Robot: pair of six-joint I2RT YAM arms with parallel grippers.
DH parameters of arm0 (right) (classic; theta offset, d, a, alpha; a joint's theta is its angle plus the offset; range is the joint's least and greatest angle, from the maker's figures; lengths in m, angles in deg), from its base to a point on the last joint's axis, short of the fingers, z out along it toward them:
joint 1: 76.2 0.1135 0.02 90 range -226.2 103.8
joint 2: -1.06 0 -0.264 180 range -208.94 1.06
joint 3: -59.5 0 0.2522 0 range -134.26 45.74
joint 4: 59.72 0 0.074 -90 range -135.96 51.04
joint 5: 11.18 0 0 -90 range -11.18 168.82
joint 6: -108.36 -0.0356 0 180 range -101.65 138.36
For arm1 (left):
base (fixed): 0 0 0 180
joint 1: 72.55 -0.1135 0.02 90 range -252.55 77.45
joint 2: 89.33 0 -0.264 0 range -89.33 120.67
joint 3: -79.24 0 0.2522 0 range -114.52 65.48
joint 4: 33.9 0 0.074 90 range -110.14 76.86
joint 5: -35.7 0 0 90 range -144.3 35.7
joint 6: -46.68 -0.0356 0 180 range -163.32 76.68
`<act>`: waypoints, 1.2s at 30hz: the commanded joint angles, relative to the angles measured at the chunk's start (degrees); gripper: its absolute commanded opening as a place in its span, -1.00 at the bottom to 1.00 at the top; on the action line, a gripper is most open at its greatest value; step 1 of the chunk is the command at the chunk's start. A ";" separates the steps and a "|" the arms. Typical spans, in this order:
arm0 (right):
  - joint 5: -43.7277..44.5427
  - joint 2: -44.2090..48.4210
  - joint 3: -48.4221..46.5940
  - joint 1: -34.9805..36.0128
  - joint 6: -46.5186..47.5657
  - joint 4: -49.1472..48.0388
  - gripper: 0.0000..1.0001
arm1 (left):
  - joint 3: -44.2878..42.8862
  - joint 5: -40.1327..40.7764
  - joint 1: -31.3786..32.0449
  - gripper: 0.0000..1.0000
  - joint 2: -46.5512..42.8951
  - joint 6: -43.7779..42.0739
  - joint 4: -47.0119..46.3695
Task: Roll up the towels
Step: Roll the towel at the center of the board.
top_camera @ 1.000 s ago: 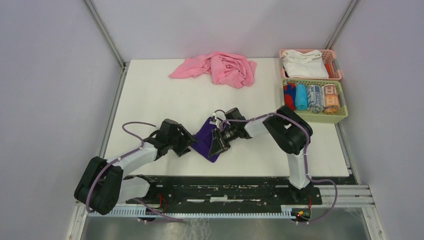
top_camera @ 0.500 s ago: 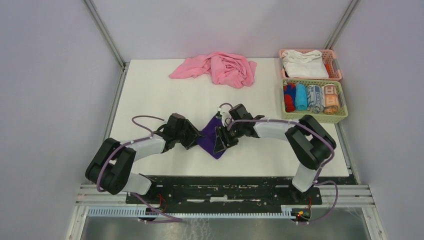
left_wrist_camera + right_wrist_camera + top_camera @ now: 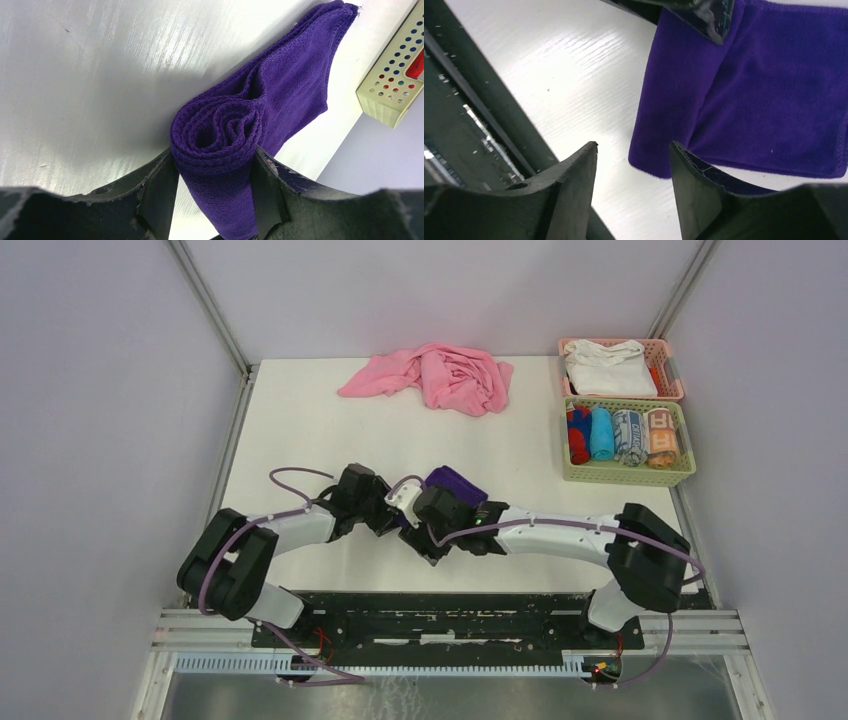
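Observation:
The purple towel (image 3: 280, 90) lies on the white table, its near end wound into a loose roll. My left gripper (image 3: 215, 165) is shut on that roll, both fingers pressing its sides. From above only the towel's far part (image 3: 457, 481) shows beyond the two wrists; the left gripper (image 3: 385, 523) comes in from the left. My right gripper (image 3: 634, 145) stands open just off a flat corner of the towel (image 3: 749, 90), with nothing between its fingers. Seen from above, the right gripper (image 3: 432, 540) is at the towel's near side. A red towel is in view in the green basket.
A crumpled pink cloth (image 3: 435, 375) lies at the back of the table. At the right stand a pink basket (image 3: 672, 370) holding a white cloth and a green basket (image 3: 682, 472) with several rolled cloths. The black mounting rail (image 3: 469, 115) runs close by the right gripper.
The right gripper let go and opened, and it rose a little and turned. The left gripper closed a little on the roll and shifted right.

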 commanded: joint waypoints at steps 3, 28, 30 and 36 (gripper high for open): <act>9.97 -8.44 -5.29 2.90 4.69 -0.68 0.26 | 1.03 3.34 0.64 0.21 2.52 0.02 5.26; -19.21 -17.76 -11.90 1.17 3.16 5.97 -1.00 | 7.64 9.88 0.29 0.38 -15.33 0.06 15.07; -27.14 -17.80 -10.77 -1.52 1.06 3.69 -1.00 | 8.13 10.51 0.29 0.42 -18.81 0.24 16.41; -47.09 -21.31 -7.35 -12.76 -7.95 -4.59 -0.99 | 8.17 11.20 0.32 0.49 -26.64 0.37 20.36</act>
